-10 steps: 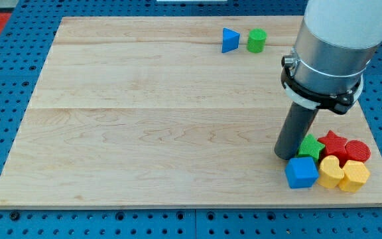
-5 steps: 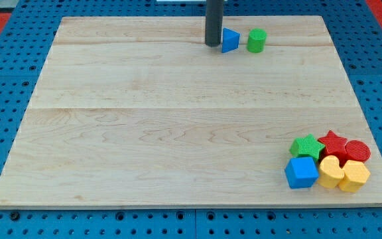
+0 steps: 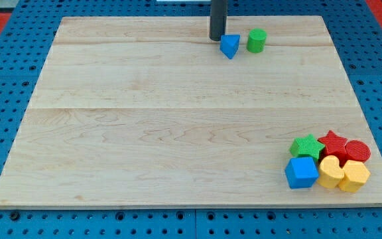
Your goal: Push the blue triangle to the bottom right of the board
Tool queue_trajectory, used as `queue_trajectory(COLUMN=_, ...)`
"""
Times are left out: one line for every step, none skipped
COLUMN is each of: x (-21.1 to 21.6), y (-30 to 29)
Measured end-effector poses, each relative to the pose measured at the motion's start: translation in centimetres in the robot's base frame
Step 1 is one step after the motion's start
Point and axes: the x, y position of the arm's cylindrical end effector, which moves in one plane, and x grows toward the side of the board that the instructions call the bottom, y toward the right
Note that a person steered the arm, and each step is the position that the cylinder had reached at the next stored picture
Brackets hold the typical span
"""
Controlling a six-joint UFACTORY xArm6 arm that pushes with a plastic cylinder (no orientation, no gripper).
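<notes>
— Tip?
— My tip (image 3: pixel 217 38) sat at the board's (image 3: pixel 144 133) top edge, touching the blue triangle's (image 3: pixel 229 46) upper left; bare rod, no fingers to read.
— Others?
— Green cylinder (image 3: pixel 256 40) just right of it — remaining blocks clustered in the bottom-right corner.

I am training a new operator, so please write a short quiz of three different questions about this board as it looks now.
1. True or false: my tip is at the upper left of the blue triangle.
2. Which block stands alone just to the right of the blue triangle? A) green cylinder B) red star C) blue cube
3. Fill in: the cluster of six blocks lies at the board's bottom ____ corner.

Key: 1 true; 2 A; 3 right.
</notes>
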Motion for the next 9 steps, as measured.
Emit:
queue_trajectory(x=2.5, y=0.0)
queue_trajectory(x=4.0, y=1.3)
queue_trajectory(x=3.3, y=3.4)
queue_trajectory(x=3.0, y=6.9)
queue_trajectory(x=3.0, y=10.7)
queue_trajectory(x=3.2, y=13.4)
queue_trajectory(x=4.1, y=13.8)
queue_trajectory(x=5.2, y=12.6)
queue_trajectory(x=7.1, y=12.1)
